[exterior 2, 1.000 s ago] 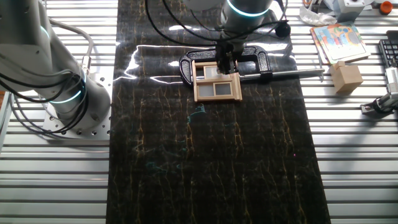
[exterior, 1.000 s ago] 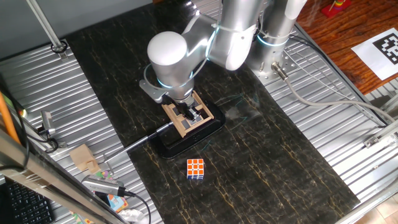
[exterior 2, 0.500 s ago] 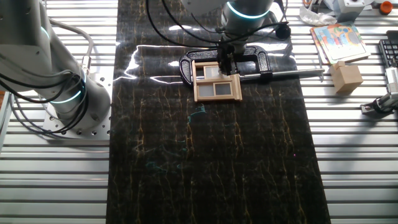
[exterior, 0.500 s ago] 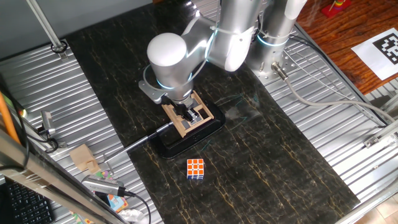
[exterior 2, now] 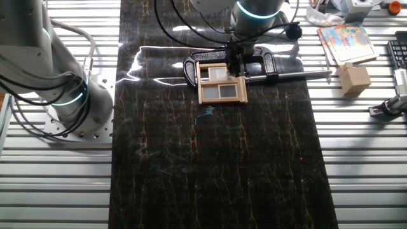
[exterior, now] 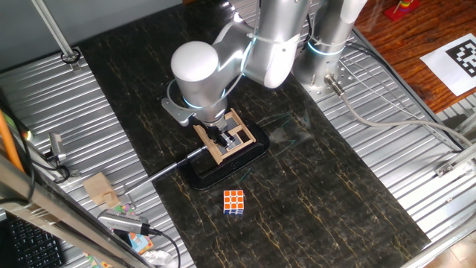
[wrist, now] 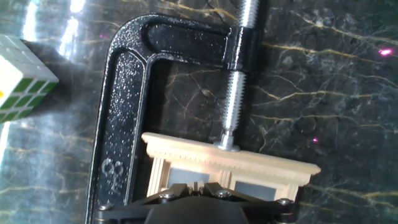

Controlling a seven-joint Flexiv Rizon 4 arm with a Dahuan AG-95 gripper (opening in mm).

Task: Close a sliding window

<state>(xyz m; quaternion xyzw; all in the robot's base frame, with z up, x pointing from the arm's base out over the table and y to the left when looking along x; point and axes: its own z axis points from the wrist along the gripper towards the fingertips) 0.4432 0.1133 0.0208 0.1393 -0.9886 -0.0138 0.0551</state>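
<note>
**Gripper positioned on the sliding window**

Gripper [exterior: 222, 138] fingers point down into the sliding window [exterior: 226, 137]. In one fixed view the dark fingers sit close together among the frame's inner bars; whether they clamp a bar or merely touch it cannot be determined. In the other fixed view the gripper [exterior 2: 236, 63] meets the window [exterior 2: 221, 82] at its upper right portion. In the hand view the gripper [wrist: 198, 198] body fills the lower edge, the fingertips are hidden, and the window's moulded top rail [wrist: 230, 158] lies just ahead.

Window location: near the middle of the dark marbled table surface [exterior: 312, 186], toward the robot base [exterior: 327, 59]. The light-wood frame lies flat on the jaw of a black C-clamp [wrist: 124, 112]. The clamp's threaded screw [wrist: 239, 74] presses against the window's top rail. The clamp's metal handle rod [exterior: 175, 165] extends away from the window toward the ribbed metal deck [exterior: 89, 126].

Surroundings: a multicoloured puzzle cube [exterior: 233, 202] sits on the dark surface, near the clamp but not touching it. A small wooden block [exterior 2: 353, 79] rests on the ribbed deck, well apart from the window. The robot arm's base [exterior 2: 63, 95] stands at the table's side.
</note>
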